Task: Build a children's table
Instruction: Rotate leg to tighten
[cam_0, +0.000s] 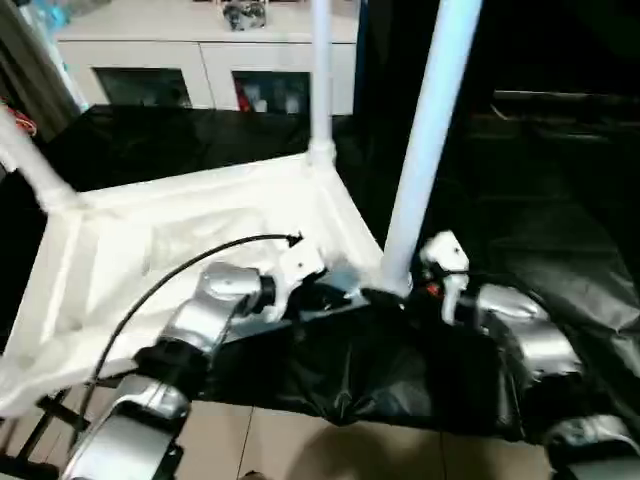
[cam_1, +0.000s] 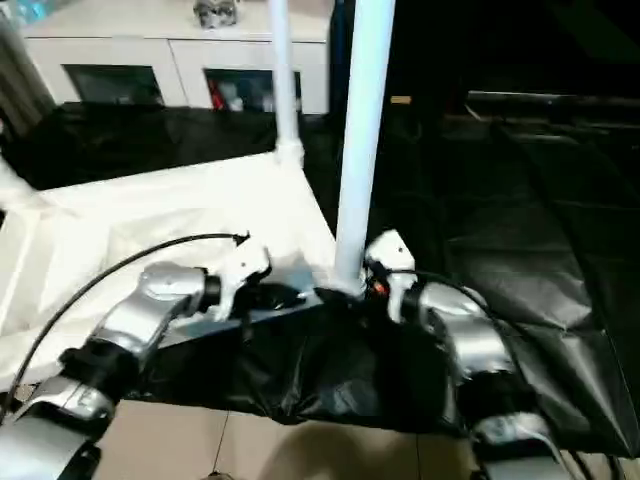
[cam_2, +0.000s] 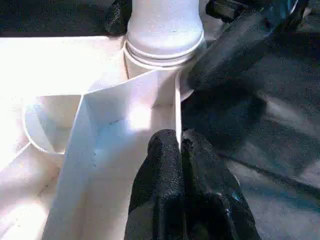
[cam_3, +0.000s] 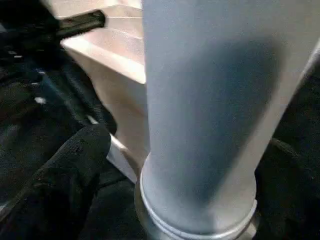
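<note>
The white tabletop (cam_0: 130, 240) lies upside down on the black-draped table, ribs facing up. Three white legs stand in its corner sockets: a far one (cam_0: 320, 80), a left one (cam_0: 30, 160) and a near right one (cam_0: 430, 130). My left gripper (cam_2: 179, 150) is shut on the thin rim wall of the tabletop, just beside the near right socket (cam_2: 165, 60). My right gripper (cam_0: 400, 292) sits at the base of the near right leg (cam_3: 210, 110), close against it where it enters the socket.
A white cabinet (cam_0: 200, 60) with glass doors stands behind the black-draped table (cam_0: 560, 250). The tabletop's near edge overhangs the draped table's front, with tiled floor (cam_0: 280, 440) below. A black cable (cam_0: 180, 270) arcs over my left forearm.
</note>
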